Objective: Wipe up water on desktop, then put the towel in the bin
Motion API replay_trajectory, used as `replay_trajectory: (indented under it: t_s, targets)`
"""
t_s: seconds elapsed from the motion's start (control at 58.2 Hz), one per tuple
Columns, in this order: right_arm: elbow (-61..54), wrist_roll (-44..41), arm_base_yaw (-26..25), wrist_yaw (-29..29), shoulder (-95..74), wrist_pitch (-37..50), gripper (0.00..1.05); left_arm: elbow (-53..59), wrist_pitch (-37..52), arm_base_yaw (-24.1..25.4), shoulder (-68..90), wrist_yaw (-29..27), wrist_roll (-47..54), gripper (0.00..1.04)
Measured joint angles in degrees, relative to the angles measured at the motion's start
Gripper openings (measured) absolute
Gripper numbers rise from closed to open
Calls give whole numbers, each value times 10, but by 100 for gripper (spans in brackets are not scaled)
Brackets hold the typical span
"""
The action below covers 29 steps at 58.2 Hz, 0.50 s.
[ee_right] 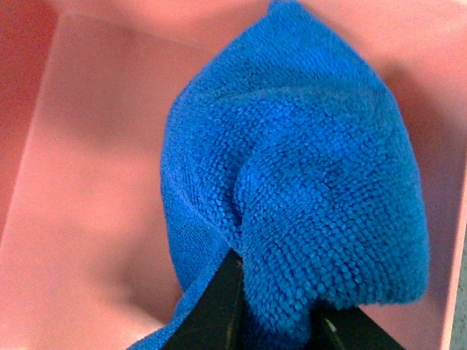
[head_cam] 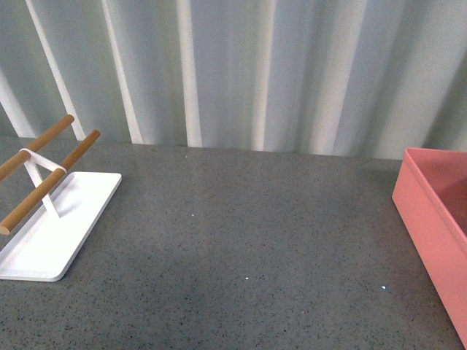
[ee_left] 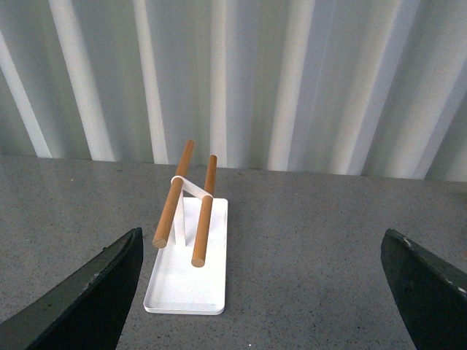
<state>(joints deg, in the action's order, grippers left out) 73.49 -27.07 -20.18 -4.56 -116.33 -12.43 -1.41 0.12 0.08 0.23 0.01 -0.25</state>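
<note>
The blue towel [ee_right: 292, 182] hangs bunched inside the salmon-pink bin [ee_right: 95, 189], whose floor and walls fill the right wrist view. My right gripper [ee_right: 273, 321] is shut on the towel's folds, its dark fingers [ee_right: 219, 306] pressed into the cloth. From the front, only the bin [head_cam: 430, 219] shows at the right edge of the dark grey speckled desktop [head_cam: 241, 233]; neither arm appears there. My left gripper [ee_left: 263, 292] hovers open above the desktop [ee_left: 306, 248], fingers [ee_left: 87, 299] wide apart with nothing between them.
A flat white tray [head_cam: 44, 240] with two wooden rods [head_cam: 51, 182] stands at the desktop's left; it also lies ahead of the left gripper as the tray [ee_left: 186, 292]. A corrugated pale wall [head_cam: 241, 65] closes the back.
</note>
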Motion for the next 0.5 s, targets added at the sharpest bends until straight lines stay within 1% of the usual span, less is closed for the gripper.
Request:
replay_trajectory:
  t_s: [0.137, 0.172, 0.206, 0.378, 0.464, 0.481, 0.498]
  targets:
    - [6, 0, -5, 2, -4, -29, 44, 0, 0, 0, 0, 0, 0, 98]
    - [7, 2, -7, 3, -4, -33, 51, 0, 0, 0, 0, 0, 0, 98]
    - [7, 3, -7, 4, -4, -35, 55, 0, 0, 0, 0, 0, 0, 98]
    - [8, 3, -12, 5, -3, -43, 81, 0, 0, 0, 0, 0, 0, 98]
    - [8, 5, -10, 2, 1, -46, 97, 0, 0, 0, 0, 0, 0, 98]
    - [8, 6, -9, 2, 3, -46, 99, 0, 0, 0, 0, 0, 0, 98]
    - [8, 9, -7, 1, 6, -47, 100, 0, 0, 0, 0, 0, 0, 98]
